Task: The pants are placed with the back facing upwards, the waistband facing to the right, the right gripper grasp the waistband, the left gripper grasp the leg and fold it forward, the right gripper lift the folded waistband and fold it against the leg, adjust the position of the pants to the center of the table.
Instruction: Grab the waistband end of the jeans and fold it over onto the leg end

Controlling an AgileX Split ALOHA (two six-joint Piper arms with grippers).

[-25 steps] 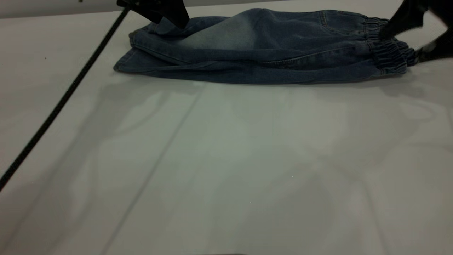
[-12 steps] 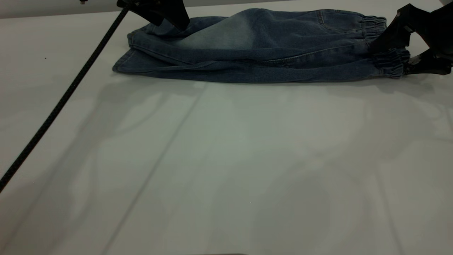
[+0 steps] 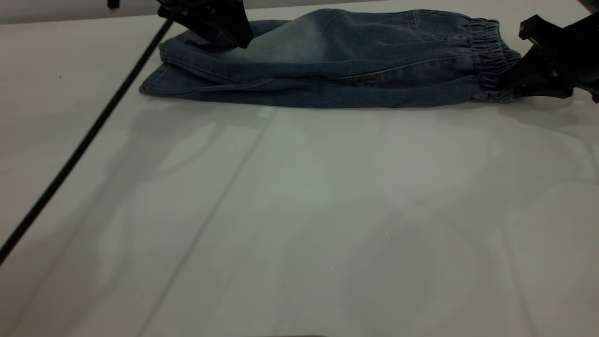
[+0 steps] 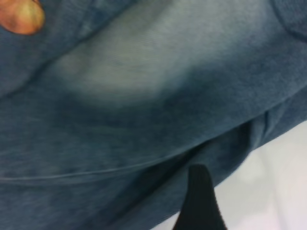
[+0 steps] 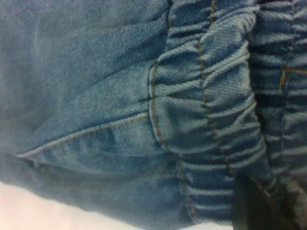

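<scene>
Right pincer (image 3: 514, 86): we see it low on the desk (image 3: 299, 210), its tips at the waistband (image 3: 491, 56); whether it clamps the fabric we cannot tell.
Left pincer (image 3: 234, 35): we see it just above the leg end of the pants (image 3: 337, 65); its fingers are open.
Pants: folded lengthwise into a long band, flat on the desk.
Waistband: gathered elastic, touching the right pincer; close up, we see its ruched seams and orange stitching.
Leg (image 3: 206, 61): under the left pincer; an orange print (image 4: 21, 17) shows near it in the left wrist view.
Cable (image 3: 84, 140): trails from the left pincer across the desk.
</scene>
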